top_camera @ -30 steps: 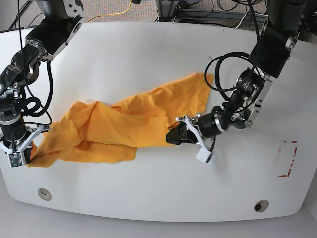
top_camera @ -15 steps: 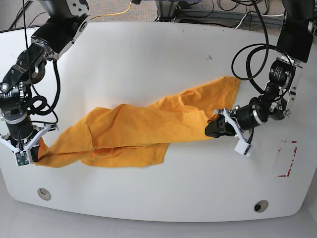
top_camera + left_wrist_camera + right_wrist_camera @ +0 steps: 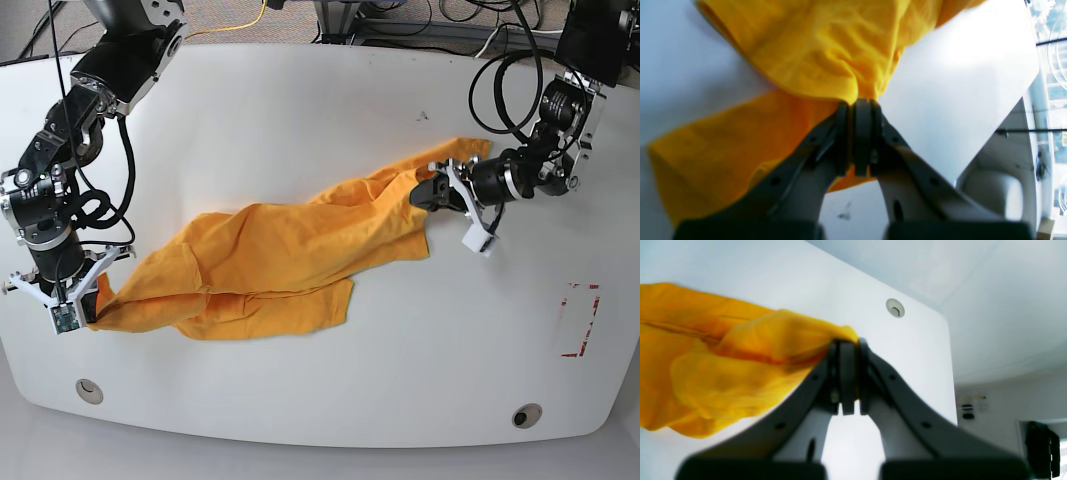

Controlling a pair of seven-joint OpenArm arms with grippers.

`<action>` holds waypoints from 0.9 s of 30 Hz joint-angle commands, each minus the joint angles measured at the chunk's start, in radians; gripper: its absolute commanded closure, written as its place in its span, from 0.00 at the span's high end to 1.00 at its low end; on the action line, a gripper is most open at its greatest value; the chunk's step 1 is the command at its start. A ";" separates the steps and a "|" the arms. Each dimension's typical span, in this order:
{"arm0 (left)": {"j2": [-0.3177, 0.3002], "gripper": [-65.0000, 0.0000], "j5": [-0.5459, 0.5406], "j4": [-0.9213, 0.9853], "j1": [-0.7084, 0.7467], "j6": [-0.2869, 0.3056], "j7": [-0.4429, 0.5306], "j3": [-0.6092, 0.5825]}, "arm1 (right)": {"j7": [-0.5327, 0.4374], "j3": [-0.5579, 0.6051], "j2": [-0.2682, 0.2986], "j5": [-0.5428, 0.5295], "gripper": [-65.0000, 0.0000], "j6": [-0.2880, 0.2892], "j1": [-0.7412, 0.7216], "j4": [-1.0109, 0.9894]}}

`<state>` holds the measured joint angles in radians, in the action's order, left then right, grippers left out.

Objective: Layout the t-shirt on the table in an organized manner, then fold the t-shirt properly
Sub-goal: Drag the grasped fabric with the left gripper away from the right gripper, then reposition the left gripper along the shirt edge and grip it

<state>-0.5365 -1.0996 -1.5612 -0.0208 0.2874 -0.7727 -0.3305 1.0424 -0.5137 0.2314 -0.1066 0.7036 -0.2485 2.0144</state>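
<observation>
Layout step underway: both pincers, left pincer (image 3: 428,191) and right pincer (image 3: 92,303), clamp the rumpled t-shirt (image 3: 270,260) on the bench (image 3: 300,120); folding not begun.

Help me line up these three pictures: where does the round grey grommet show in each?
Base: grommet near the front-left table edge; a second front right.
Right wrist: one grommet above the right pincer.
Left wrist: none visible.
Shared landmark: the t-shirt.
</observation>
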 commanded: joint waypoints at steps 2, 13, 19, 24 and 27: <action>0.011 0.13 -0.027 -0.018 -0.003 0.009 0.025 0.008 | -0.026 0.005 0.016 -0.003 0.00 -0.005 -0.021 0.015; 0.017 0.54 -0.027 -0.020 -0.006 0.009 0.025 0.101 | -0.027 0.025 0.016 0.000 0.00 -0.005 -0.022 0.015; 0.057 0.55 -0.021 0.000 -0.087 0.009 0.025 0.178 | -0.027 0.025 0.016 0.000 0.00 -0.005 -0.024 0.013; 0.105 0.55 -0.021 0.121 -0.158 0.008 0.025 0.190 | -0.027 0.025 0.016 0.000 0.00 -0.005 -0.024 0.013; 0.135 0.55 -0.018 0.213 -0.190 0.008 0.028 0.187 | -0.027 0.025 0.015 -0.002 0.00 -0.005 -0.024 0.013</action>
<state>-0.4091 -1.1061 -1.3872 -0.1875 0.2882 -0.7517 -0.1444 1.0409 -0.4866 0.2329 -0.1009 0.7036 -0.2489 2.0140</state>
